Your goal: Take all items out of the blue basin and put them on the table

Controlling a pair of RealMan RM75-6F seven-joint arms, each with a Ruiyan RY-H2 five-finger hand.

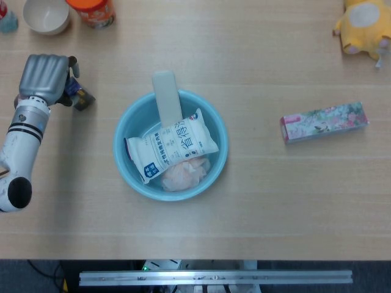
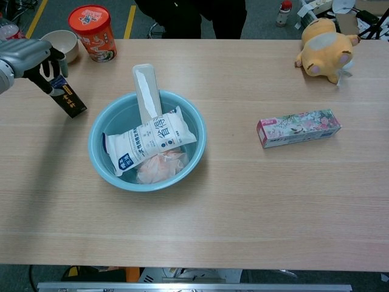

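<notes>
1. Blue basin [image 1: 217, 131]: round, upright on the counter [image 1: 275, 201].
2. White printed pouch [image 1: 173, 151]: lies tilted across the basin.
3. Pink crumpled bag [image 1: 181, 174]: partly under the pouch.
4. Pale flat case [image 1: 166, 96]: leans over the far rim.
5. Dark packet [image 2: 68, 99]: held tilted in my left hand [image 1: 44, 79], left of the basin, lower end at the counter.

Lab or workshop: yellow floor tape [image 2: 130, 20] behind a wooden table [image 2: 255, 201]
</notes>
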